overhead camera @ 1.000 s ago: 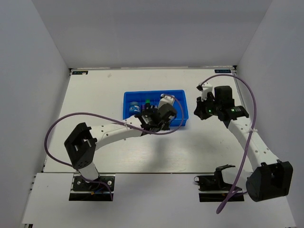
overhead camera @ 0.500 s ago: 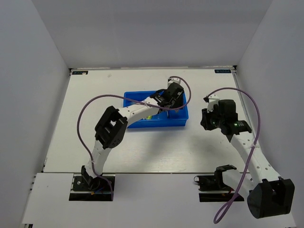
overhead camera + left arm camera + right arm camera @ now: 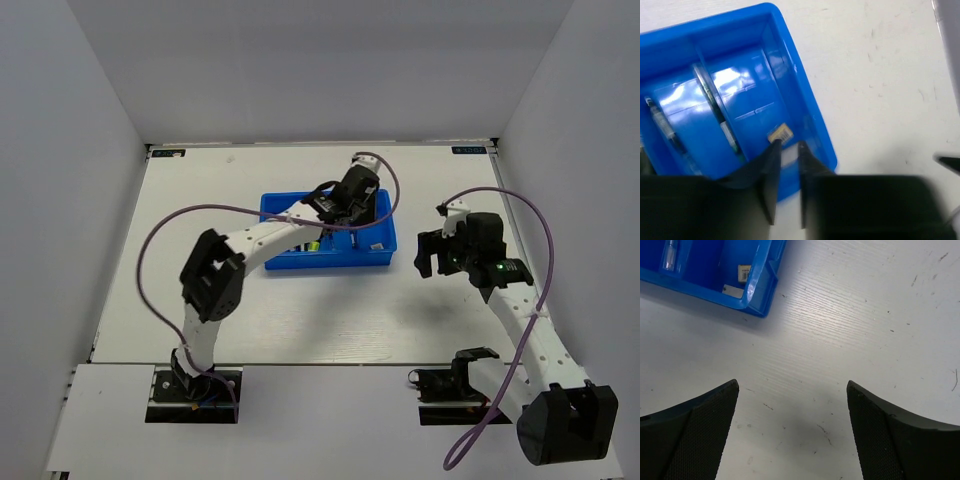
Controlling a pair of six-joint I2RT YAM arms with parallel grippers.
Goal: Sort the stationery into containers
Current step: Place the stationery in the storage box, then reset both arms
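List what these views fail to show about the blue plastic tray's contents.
Top external: the left gripper and its arm cover part of the blue rectangular plastic tray; items too small to name.
Left wrist: blurred dark fingers hide the tray's near end; a grip cannot be judged.
Right wrist: the frame edge cuts off all but one tray corner with a tiny tan block.

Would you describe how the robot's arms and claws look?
Both arms have white links, as on the left arm, with black joint housings. A purple cable loops along each. The right arm shows a small green light. The left claw and right claw have black fingers, textured on the right one.
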